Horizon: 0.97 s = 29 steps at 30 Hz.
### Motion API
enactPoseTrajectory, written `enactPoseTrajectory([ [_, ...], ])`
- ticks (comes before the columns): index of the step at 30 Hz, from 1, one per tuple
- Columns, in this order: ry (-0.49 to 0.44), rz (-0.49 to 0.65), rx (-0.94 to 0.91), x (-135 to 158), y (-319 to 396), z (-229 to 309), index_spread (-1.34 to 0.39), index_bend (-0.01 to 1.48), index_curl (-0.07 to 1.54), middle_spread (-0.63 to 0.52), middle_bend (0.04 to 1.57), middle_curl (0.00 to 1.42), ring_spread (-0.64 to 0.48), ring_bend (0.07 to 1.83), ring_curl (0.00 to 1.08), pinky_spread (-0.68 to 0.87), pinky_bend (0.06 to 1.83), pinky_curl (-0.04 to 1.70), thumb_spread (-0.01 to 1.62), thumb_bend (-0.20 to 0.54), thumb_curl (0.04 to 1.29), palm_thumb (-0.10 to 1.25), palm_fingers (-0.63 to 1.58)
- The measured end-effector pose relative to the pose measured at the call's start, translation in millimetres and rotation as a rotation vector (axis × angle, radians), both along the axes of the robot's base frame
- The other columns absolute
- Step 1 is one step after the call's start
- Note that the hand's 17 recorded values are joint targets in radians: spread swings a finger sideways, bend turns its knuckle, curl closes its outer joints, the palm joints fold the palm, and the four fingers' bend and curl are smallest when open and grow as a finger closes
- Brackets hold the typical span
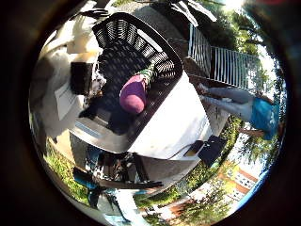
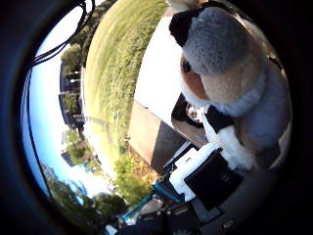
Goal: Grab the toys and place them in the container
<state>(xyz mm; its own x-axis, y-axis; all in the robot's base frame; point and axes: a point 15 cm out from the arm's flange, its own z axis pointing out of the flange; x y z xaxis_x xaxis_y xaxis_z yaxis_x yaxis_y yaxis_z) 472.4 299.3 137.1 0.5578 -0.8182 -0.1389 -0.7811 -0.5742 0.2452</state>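
A black lattice basket stands on a white table, seen from above in the little finger side view. A purple plush toy with a green stalk lies inside it. In the thumb side view a grey and cream plush animal with a black ear fills much of the picture, close to the palm. White and black fingers of my hand curl against its lower part and hold it in the air.
A black and white thing lies at the basket's side. A white railing and a person in blue are beyond the table. Grass lies below the table's edge.
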Motion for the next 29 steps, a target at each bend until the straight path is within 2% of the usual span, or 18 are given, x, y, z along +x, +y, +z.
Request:
enactPoseTrajectory([
  [3,0.038,0.056,0.013,3.0,-26.3,3.6,-0.72,0.10,0.96,0.03,0.36,0.51,0.25,0.75,0.39,0.38,1.08,0.67,1.12,-0.020,0.61,0.82,-0.30],
  [5,0.026,0.059,0.028,11.1,-41.2,16.8,-0.70,0.07,0.90,0.04,0.31,0.48,0.26,0.70,0.37,0.40,1.03,0.64,1.11,-0.021,0.60,0.83,-0.28],
  [9,-0.017,0.088,0.069,21.8,-73.9,69.5,-0.62,0.06,0.74,0.06,0.22,0.43,0.29,0.62,0.33,0.44,0.95,0.57,1.09,-0.018,0.59,0.87,-0.19],
  [14,-0.045,0.045,0.089,18.6,-128.9,137.0,-0.54,0.12,0.58,0.06,0.17,0.39,0.30,0.54,0.30,0.47,0.86,0.51,1.07,-0.016,0.58,0.94,-0.09],
  [22,-0.215,-0.153,0.000,7.5,-273.5,250.8,-0.46,0.17,0.44,0.04,0.18,0.36,0.29,0.49,0.29,0.48,0.75,0.42,1.08,-0.020,0.59,0.98,0.02],
  [29,-0.240,-0.332,-0.125,-28.2,-396.3,287.5,-0.44,0.18,0.39,0.03,0.17,0.34,0.29,0.45,0.29,0.47,0.69,0.38,1.13,-0.026,0.58,0.92,0.05],
])
